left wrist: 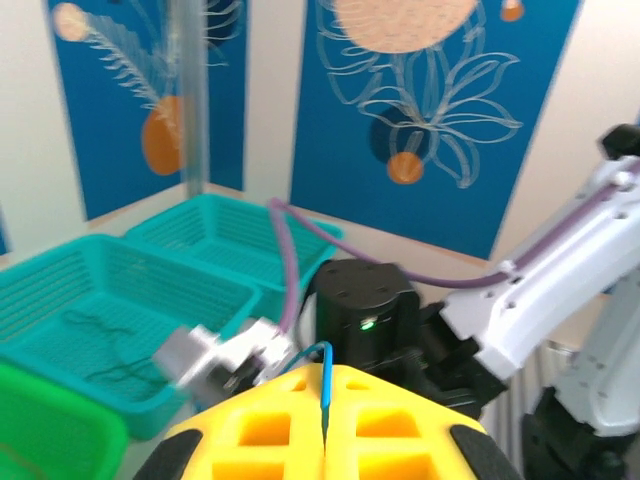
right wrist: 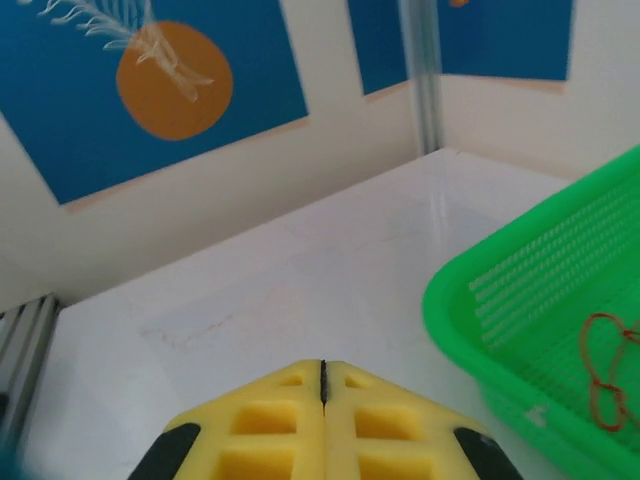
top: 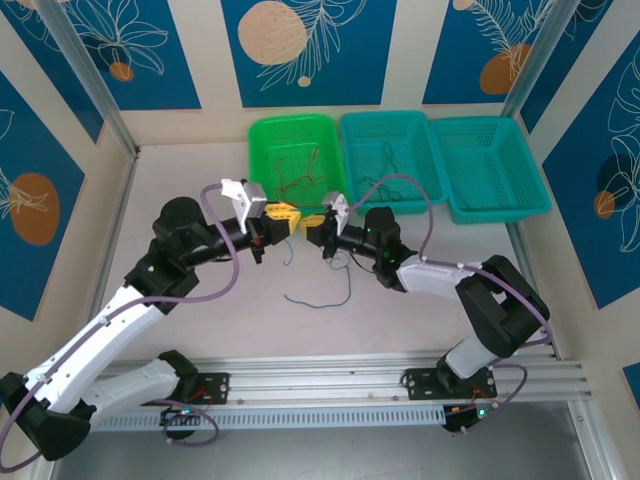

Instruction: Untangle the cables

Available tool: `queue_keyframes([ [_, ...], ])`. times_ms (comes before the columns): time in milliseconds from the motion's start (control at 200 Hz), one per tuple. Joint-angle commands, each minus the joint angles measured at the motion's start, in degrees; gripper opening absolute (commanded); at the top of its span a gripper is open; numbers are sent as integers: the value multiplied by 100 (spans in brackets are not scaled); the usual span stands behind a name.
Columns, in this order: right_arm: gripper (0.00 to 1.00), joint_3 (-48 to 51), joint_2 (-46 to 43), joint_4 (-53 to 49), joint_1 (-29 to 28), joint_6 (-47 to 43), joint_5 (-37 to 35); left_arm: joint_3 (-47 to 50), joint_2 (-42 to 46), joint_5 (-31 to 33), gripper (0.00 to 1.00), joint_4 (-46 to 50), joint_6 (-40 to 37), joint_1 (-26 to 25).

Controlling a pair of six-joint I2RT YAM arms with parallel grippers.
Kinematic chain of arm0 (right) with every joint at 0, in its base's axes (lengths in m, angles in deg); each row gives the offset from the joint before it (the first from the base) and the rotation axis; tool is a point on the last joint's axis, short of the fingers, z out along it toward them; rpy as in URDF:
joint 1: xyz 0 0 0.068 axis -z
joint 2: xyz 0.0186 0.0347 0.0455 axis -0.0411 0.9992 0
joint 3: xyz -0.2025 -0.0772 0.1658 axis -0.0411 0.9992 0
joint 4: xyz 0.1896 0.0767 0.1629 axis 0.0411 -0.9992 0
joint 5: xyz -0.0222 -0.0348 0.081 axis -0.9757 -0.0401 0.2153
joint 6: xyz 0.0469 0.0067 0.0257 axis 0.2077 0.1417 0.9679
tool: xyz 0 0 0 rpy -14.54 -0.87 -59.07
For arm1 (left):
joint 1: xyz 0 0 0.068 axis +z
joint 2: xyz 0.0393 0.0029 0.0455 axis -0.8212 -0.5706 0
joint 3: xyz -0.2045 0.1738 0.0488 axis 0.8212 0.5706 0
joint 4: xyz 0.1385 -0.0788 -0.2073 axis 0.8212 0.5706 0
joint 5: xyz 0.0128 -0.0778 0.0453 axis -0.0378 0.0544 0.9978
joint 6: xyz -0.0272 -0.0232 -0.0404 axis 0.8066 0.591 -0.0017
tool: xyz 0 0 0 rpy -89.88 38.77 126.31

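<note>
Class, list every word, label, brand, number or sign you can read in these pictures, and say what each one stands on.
No text can be read anywhere.
The blue wall panels carry only leaf and circle drawings.
The green basket and teal baskets show no lettering.

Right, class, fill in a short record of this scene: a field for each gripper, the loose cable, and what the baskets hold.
left gripper: shut on a blue cable
right gripper: shut, nothing seen between its fingers
table: a blue-grey cable lies loose in front of the grippers
green basket: holds red-orange wires
middle teal basket: holds dark wires
</note>
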Motion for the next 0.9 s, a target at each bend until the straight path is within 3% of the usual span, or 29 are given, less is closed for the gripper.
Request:
queue_keyframes([
  [0, 0, 86, -453, 249, 673, 2127, -548, 250, 209, 764, 14, 139, -243, -55],
  [110, 0, -632, -728, -946, 1640, 3547, 162, 549, 232, 490, 58, 27, -186, -52],
  [200, 0, -1133, -687, -1242, 2345, 4471, 316, 780, 303, 471, 73, 94, -107, -55],
  [370, 0, -1888, -88, -880, 3720, 5900, 189, 1183, 619, 619, 83, 95, -12, -52],
  [485, 0, -2013, 706, 266, 4591, 6959, -310, 1289, 689, 613, 87, 186, -62, -55],
  [535, 0, -2139, 1110, 1116, 4758, 6492, -96, 1310, 676, 616, 89, 243, -94, -56],
  [610, 0, -2315, 1317, 85, 4956, 6273, -241, 1382, 658, 613, 90, 234, -88, -54],
  [700, 0, -2192, 1753, 587, 5250, 6218, -726, 1460, 641, 595, 90, 192, -22, -56],
  [805, 0, -2661, 2443, 665, 5733, 6680, -250, 1582, 678, 578, 90, 105, 42, -57],
  [895, 0, -3070, 2684, -146, 5958, 6505, -137, 1703, 656, 644, 91, -27, 97, -50],
])
